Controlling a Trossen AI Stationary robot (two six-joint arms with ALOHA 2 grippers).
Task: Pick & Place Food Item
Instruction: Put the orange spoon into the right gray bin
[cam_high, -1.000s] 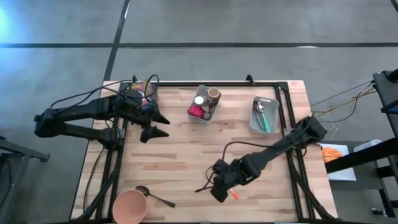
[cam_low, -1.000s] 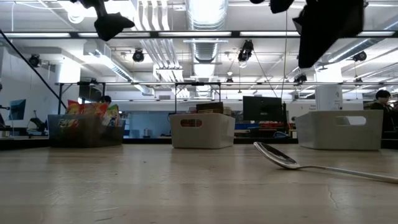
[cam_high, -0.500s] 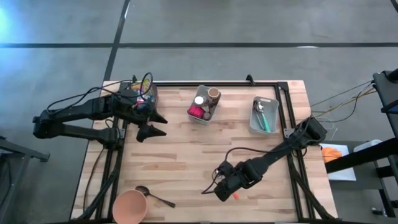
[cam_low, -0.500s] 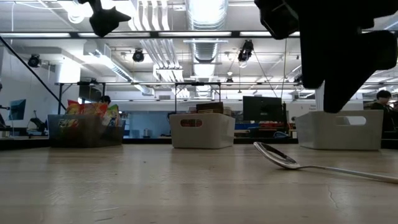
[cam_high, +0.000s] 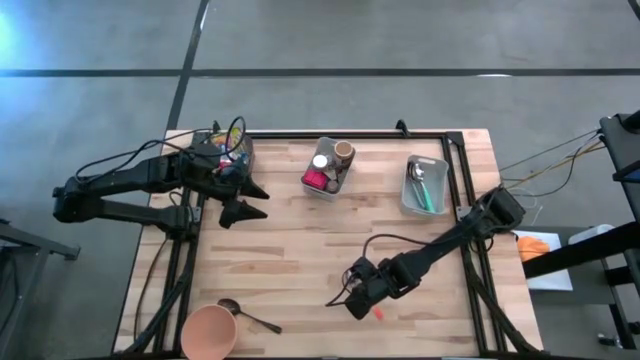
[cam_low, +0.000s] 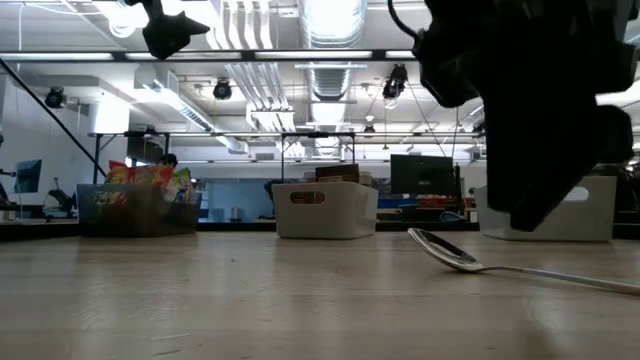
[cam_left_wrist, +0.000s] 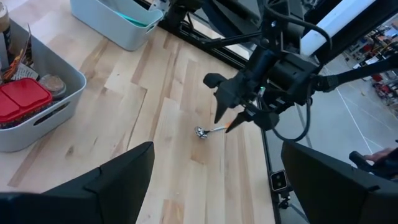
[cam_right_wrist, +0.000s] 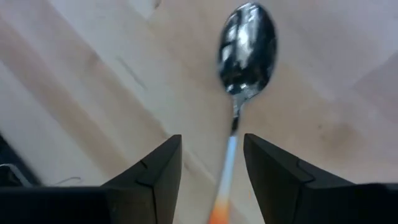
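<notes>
A metal spoon with an orange handle end (cam_right_wrist: 247, 46) lies flat on the wooden table near its front right; the low view shows it too (cam_low: 450, 256). My right gripper (cam_right_wrist: 212, 142) hangs just above it, pointing steeply down. It is open, with one finger on each side of the thin handle (cam_right_wrist: 231, 152) and a gap on both sides. In the high view the right gripper (cam_high: 360, 300) covers most of the spoon; only the orange tip (cam_high: 378, 313) shows. My left gripper (cam_high: 262, 203) waits open above the far left of the table, beside a basket of snack packets (cam_high: 232, 150).
A grey bin with cups and a red lid (cam_high: 328, 168) stands at the far middle. Another bin with utensils (cam_high: 424, 185) is at the far right. A pink bowl (cam_high: 208, 332) and a second spoon (cam_high: 250, 316) lie at the front left. Black frame rails run along the table's edges.
My right gripper has come down toward the spoon on the table; in the low view its dark bulk has dropped from the top of the picture to just above the spoon. The spoon has not moved.
</notes>
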